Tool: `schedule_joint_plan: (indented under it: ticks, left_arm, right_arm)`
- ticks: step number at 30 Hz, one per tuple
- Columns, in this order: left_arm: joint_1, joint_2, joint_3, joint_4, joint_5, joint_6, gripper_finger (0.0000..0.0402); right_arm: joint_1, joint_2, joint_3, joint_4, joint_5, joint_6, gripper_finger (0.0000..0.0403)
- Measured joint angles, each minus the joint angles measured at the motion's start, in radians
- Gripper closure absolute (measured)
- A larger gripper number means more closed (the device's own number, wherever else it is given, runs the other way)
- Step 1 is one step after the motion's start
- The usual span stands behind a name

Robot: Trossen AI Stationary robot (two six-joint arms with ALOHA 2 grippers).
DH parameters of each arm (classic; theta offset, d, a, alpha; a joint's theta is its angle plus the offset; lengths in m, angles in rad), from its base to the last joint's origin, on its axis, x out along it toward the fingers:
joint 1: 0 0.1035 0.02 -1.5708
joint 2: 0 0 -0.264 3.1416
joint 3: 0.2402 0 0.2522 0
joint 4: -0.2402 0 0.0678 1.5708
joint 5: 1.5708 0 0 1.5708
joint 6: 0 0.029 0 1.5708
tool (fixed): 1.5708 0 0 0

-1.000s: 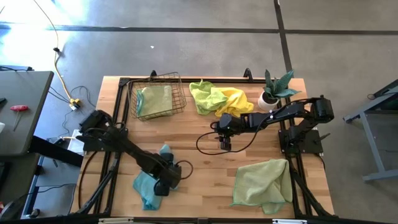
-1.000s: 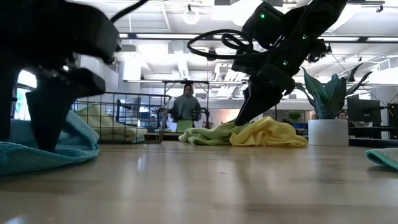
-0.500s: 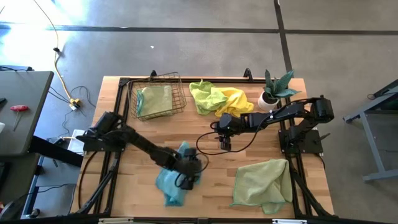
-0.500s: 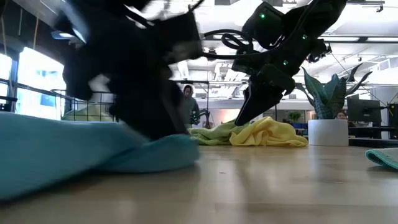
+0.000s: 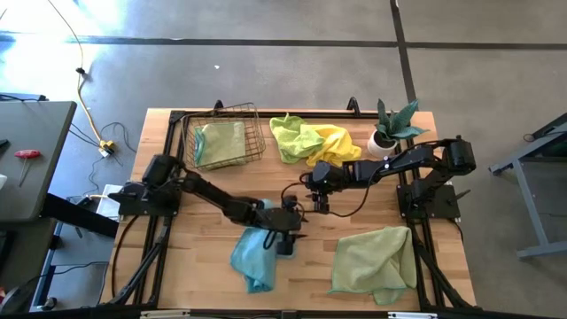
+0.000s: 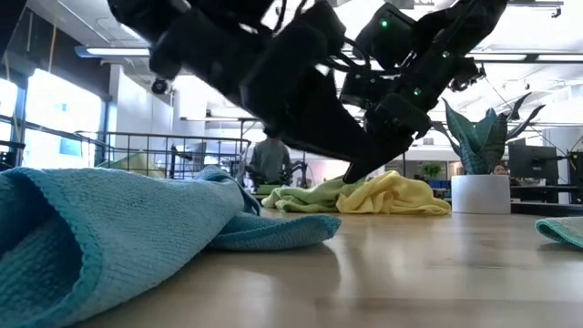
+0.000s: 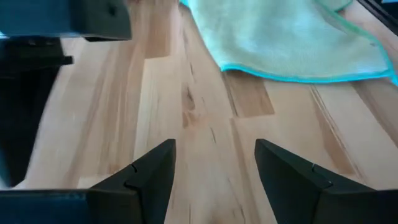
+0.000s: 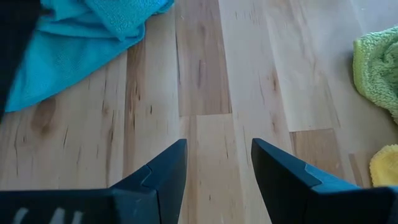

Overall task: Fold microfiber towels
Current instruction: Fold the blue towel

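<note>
Teal towel (image 5: pixel 251 257) is being left crumpled near the worktop (image 5: pixel 301 275) front edge beside the open, empty left gripper (image 5: pixel 285 239), while the right gripper (image 5: pixel 319 204) is being held open and empty mid-worktop.

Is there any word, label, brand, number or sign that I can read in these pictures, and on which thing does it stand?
None: no readable text shows in any view.
Teal towel, pale green towel, wire basket, white plant pot: no label or print visible.
Left gripper and right gripper: no marking legible.
</note>
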Motion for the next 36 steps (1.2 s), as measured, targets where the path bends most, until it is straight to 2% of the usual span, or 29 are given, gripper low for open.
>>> schedule_joint_plan:
  ticks: [5, 10, 13, 18, 22, 25, 29, 36]
  left_arm:
    - [-0.017, -0.103, 0.0, -0.173, 0.016, -0.084, 0.019]
    - [-0.05, -0.214, 0.001, -0.364, 0.136, -0.296, 0.019]
    - [-0.088, -0.251, 0.001, -0.494, 0.169, -0.447, 0.019]
    - [-0.177, -0.252, 0.0, -0.716, 0.133, -0.643, 0.019]
    - [-0.221, -0.228, 0.0, -0.798, 0.004, -0.763, 0.019]
    - [-0.227, -0.228, 0.0, -0.799, -0.066, -0.781, 0.019]
    - [-0.218, -0.231, 0.0, -0.799, -0.149, -0.754, 0.019]
    - [-0.187, -0.211, 0.001, -0.756, -0.355, -0.427, 0.019]
  right_arm:
    - [0.0, 0.0, 0.0, -0.001, 0.0, 0.0, 0.0229]
    - [0.0, 0.0, 0.0, -0.001, 0.0, 0.0, 0.0229]
    - [0.0, 0.0, 0.0, -0.004, 0.0, 0.0, 0.0229]
    - [0.0, 0.0, 0.0, 0.005, 0.0, 0.0, 0.0229]
    - [0.0, 0.0, 0.0, 0.075, 0.0, 0.038, 0.0229]
    - [0.001, 0.0, 0.0, 0.15, 0.0, 0.112, 0.0229]
    - [0.001, 0.0, 0.0, 0.182, 0.0, 0.287, 0.0229]
    - [0.016, 0.0, 0.0, 0.25, -0.013, 0.406, 0.0229]
